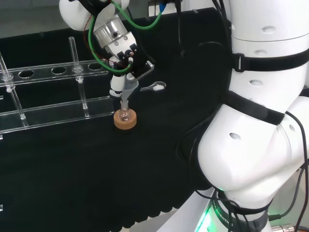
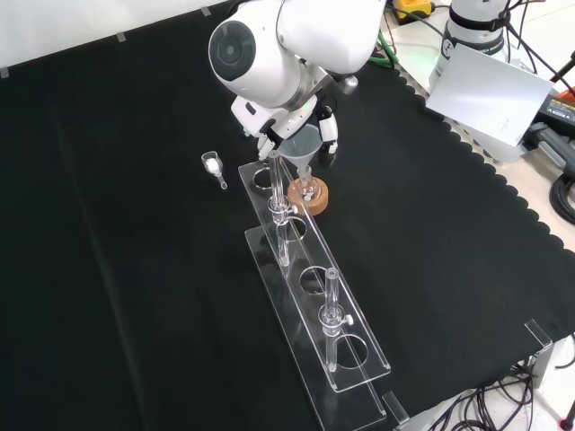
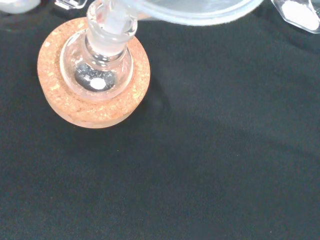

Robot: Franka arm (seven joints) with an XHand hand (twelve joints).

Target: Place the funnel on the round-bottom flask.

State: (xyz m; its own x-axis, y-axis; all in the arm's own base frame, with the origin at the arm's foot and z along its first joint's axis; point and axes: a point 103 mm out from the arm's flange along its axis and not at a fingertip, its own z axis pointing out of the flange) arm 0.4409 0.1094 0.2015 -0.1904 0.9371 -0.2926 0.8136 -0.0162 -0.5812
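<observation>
White arm links (image 1: 260, 121) fill the right of the head view; left of centre the hand (image 1: 126, 60) has its fingers closed on the rim of a clear funnel (image 1: 128, 91), whose stem points down into the round-bottom flask (image 1: 125, 115) on a cork ring (image 1: 125, 121). A clear rack (image 1: 53, 96) lies at left.

Front view, upper centre: the funnel (image 2: 304, 148) sits over the flask (image 2: 307, 190), beside the rack (image 2: 314, 296); a small scoop (image 2: 214, 166) lies left.

Wrist view: the flask (image 3: 97, 72) rests in its cork ring (image 3: 92, 107), the funnel rim (image 3: 200, 12) above.
</observation>
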